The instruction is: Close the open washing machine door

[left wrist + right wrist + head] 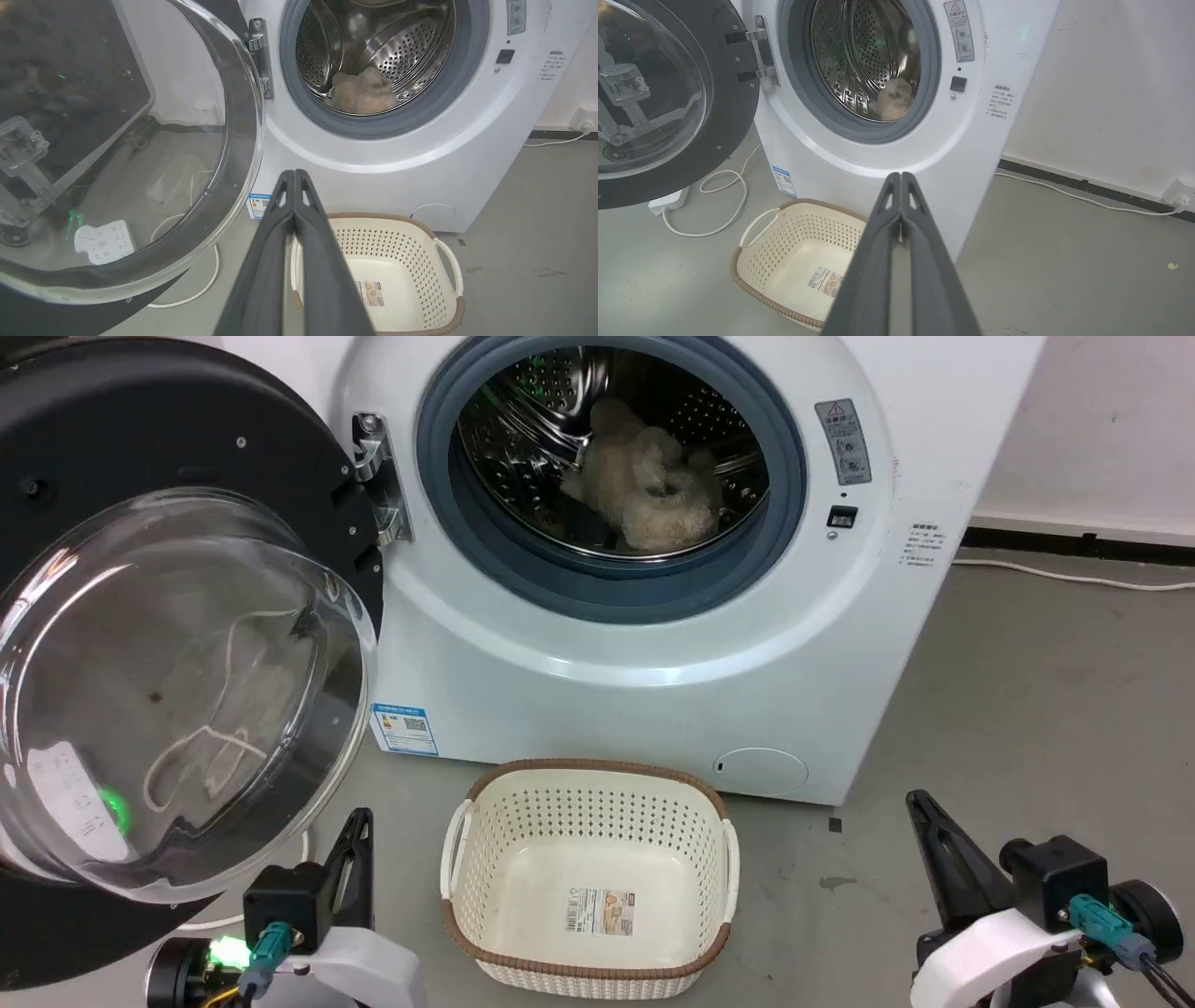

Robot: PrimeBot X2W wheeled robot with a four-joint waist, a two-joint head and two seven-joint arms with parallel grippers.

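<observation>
One washing machine (pixel 653 653) stands at the far side, white, with one beige fluffy item (pixel 644 485) lying in its steel drum. One washing machine door (pixel 140 439) hangs wide open on the left, hinged at the left edge of the grey-ringed opening. It has a broad black rim and a bulging clear glass bowl at its centre. One cream perforated basket (pixel 597 767) sits on the floor in front of the machine. Two grippers show near: the left gripper (pixel 361 819) below the door and the right gripper (pixel 920 800) right of the basket. On each, the fingers are pressed together and hold nothing.
</observation>
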